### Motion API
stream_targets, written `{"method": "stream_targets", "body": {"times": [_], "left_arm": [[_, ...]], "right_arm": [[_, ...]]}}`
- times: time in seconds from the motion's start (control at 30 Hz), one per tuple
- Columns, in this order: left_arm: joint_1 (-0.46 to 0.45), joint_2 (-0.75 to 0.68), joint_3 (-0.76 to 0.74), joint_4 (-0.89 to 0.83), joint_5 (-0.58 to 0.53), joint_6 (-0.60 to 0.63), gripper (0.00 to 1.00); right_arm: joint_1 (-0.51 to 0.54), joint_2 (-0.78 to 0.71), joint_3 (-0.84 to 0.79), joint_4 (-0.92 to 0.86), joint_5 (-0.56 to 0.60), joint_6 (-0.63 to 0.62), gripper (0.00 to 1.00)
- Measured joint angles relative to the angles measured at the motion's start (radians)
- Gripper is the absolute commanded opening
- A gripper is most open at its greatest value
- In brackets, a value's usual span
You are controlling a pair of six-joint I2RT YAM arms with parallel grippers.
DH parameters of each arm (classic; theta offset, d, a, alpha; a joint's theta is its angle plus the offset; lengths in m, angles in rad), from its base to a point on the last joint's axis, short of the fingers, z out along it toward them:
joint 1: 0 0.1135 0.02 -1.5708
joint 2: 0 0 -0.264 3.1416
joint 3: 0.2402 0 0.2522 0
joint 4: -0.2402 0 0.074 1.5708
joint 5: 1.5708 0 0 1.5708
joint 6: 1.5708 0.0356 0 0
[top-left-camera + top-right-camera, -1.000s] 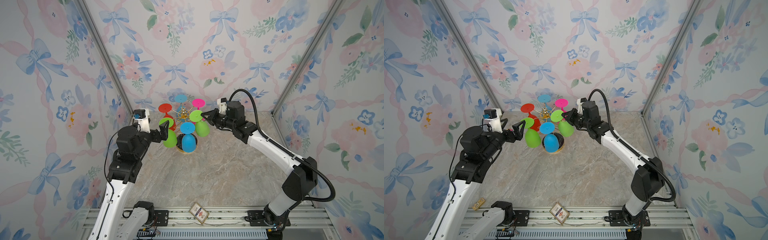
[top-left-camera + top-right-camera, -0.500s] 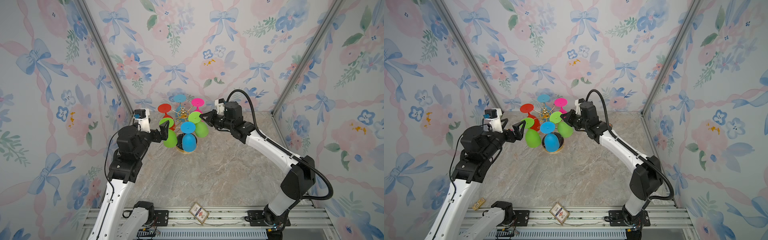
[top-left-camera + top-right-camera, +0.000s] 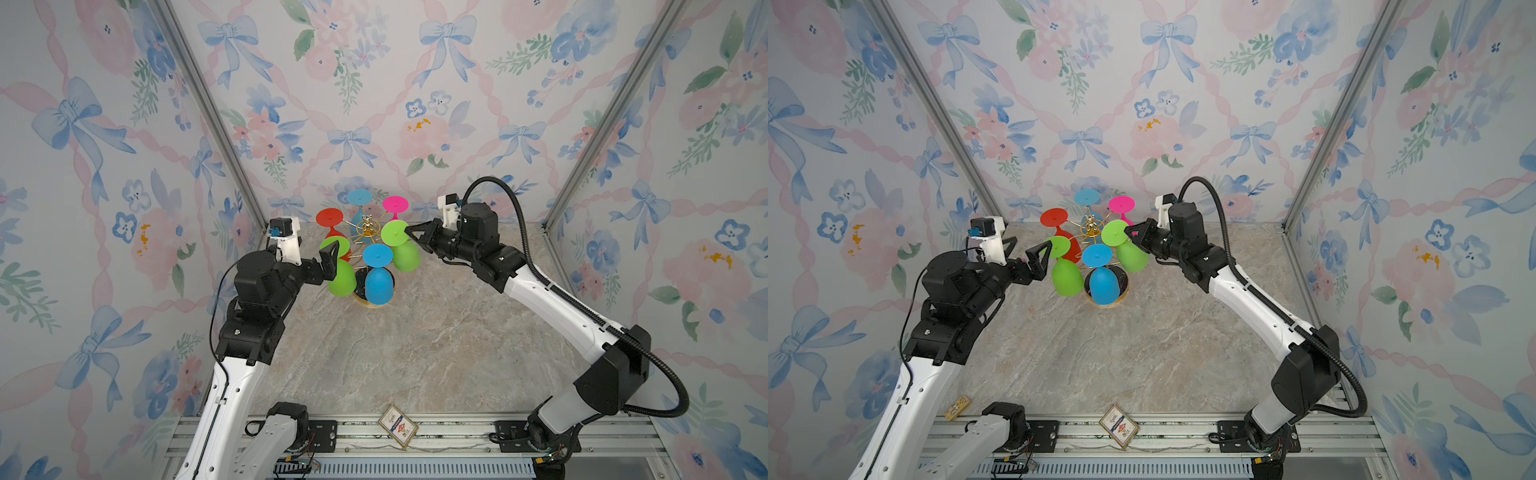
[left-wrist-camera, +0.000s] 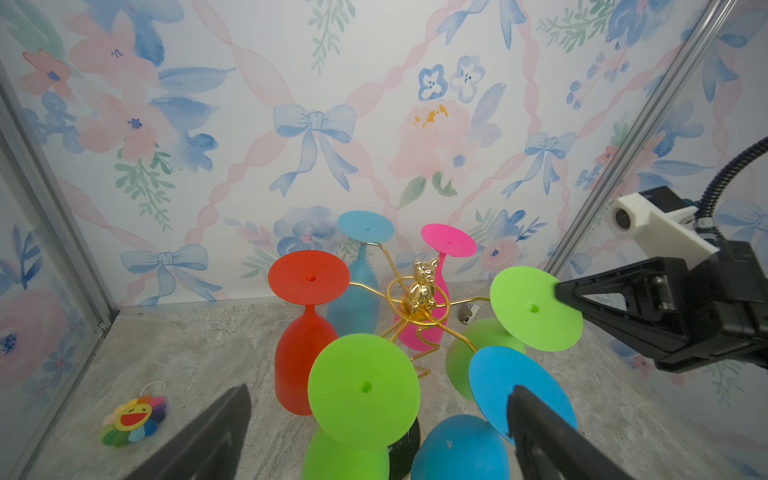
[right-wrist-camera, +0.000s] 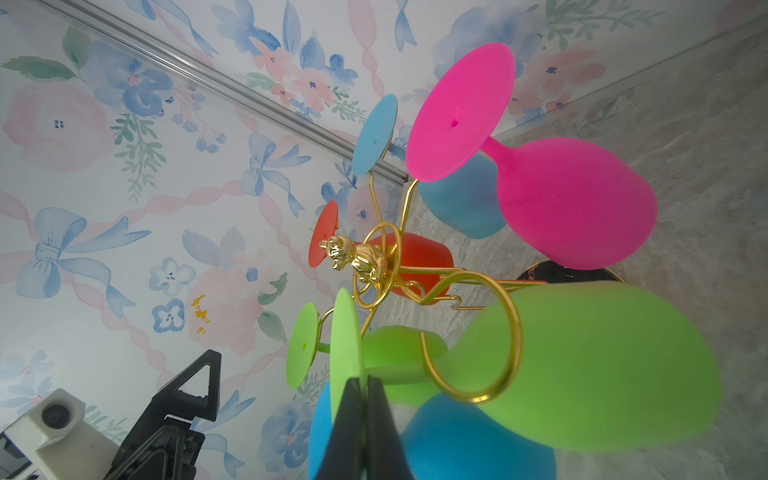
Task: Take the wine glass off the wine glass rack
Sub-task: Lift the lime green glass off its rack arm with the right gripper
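Although the right gripper (image 3: 410, 233), pinched shut on the foot of the green wine glass (image 3: 405, 257), has rocked toward the wine glass rack (image 3: 367, 227) and back, the glass still hangs in its loop, while the left gripper (image 3: 1034, 243) gapes empty alongside.

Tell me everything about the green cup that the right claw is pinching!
That green wine glass hangs upside down on the gold wine glass rack. It is bright green all over and looks matte and rubbery. Its flat round foot is on top, tilted. Its stem passes through a gold wire loop, and the fat bowl hangs below. The right claw is shut on the foot's edge. The glass is not yet out of the loop.
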Motion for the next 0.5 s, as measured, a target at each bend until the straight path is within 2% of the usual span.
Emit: {"method": "stream_targets", "body": {"times": [0.5], "left_arm": [[0.0, 0.042, 0.014, 0.0, 0.048, -0.027, 0.98]], "right_arm": [[-0.019, -0.192, -0.143, -0.061, 0.04, -0.054, 0.0]]}}
